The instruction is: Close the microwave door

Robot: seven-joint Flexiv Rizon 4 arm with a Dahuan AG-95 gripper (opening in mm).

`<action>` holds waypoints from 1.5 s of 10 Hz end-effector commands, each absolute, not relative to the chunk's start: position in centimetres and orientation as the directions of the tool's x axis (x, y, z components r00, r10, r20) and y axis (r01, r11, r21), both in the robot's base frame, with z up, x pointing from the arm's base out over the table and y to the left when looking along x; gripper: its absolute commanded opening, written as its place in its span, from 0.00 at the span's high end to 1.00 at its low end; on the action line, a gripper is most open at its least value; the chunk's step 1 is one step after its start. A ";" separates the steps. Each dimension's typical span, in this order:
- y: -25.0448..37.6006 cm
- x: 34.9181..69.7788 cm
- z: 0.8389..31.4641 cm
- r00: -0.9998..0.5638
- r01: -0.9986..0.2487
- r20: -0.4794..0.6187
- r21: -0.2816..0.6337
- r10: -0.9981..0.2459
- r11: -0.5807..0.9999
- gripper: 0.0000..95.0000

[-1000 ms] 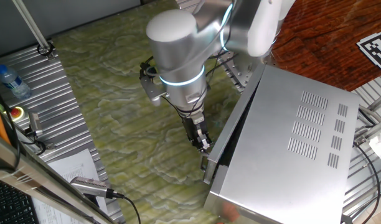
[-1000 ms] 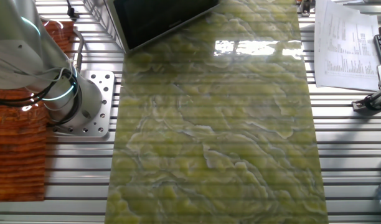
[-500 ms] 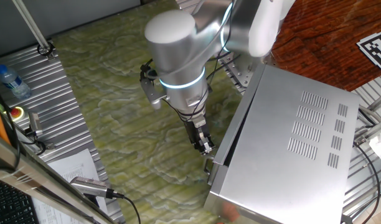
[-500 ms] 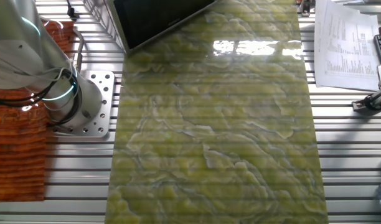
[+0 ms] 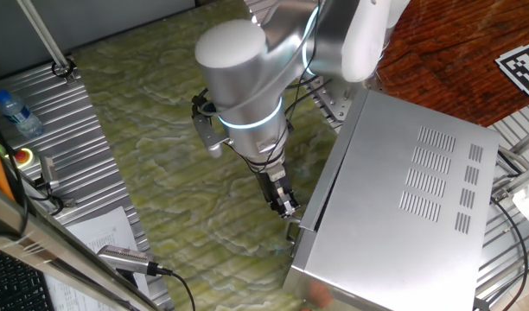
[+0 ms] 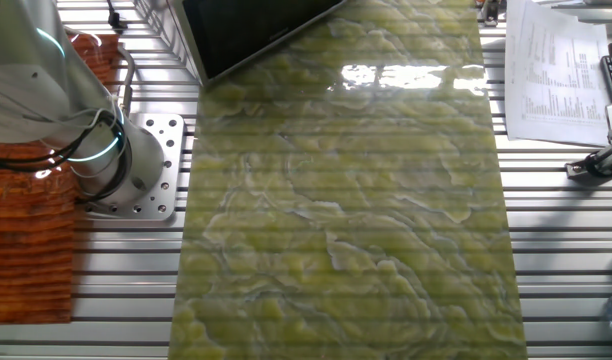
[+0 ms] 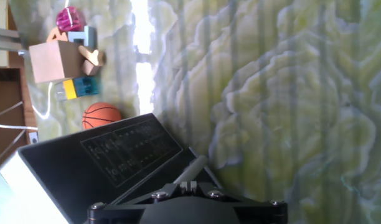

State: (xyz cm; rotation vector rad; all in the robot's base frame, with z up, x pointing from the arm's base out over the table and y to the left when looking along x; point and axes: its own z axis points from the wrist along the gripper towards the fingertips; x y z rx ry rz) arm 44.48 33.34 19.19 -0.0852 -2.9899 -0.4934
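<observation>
The microwave (image 5: 411, 190) is the big silver box at the right of one fixed view. The microwave door (image 5: 320, 178) stands edge-on along the box's left face, swung almost against it. In the other fixed view the door's dark glass (image 6: 251, 30) fills the top left. In the hand view the door (image 7: 116, 165) is a dark panel at the lower left, with its bar handle (image 7: 192, 168) just beyond my fingers. My gripper (image 5: 285, 206) (image 7: 189, 185) is shut on nothing, tip down against the door's outer face near the handle end.
A green marbled mat (image 6: 346, 200) covers the table. A basketball (image 7: 102, 115), a wooden box (image 7: 53, 61) and small toys lie past the door. A water bottle (image 5: 12, 112), a red button (image 5: 23, 156) and papers (image 6: 556, 70) sit at the edges. The robot base (image 6: 121, 165) is at the left.
My arm has shifted a little along the door towards its handle end. The dark door panel has edged slightly towards the box.
</observation>
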 end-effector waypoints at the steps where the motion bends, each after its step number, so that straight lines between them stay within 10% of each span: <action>1: 33.6 44.4 19.1 -0.992 0.070 0.126 0.322 0.030 0.944 1.00; 9: 33.8 44.5 18.9 -0.988 0.101 0.146 0.373 0.049 0.923 1.00; 15: 29.6 44.1 20.4 -0.993 0.026 0.116 0.179 0.005 0.983 1.00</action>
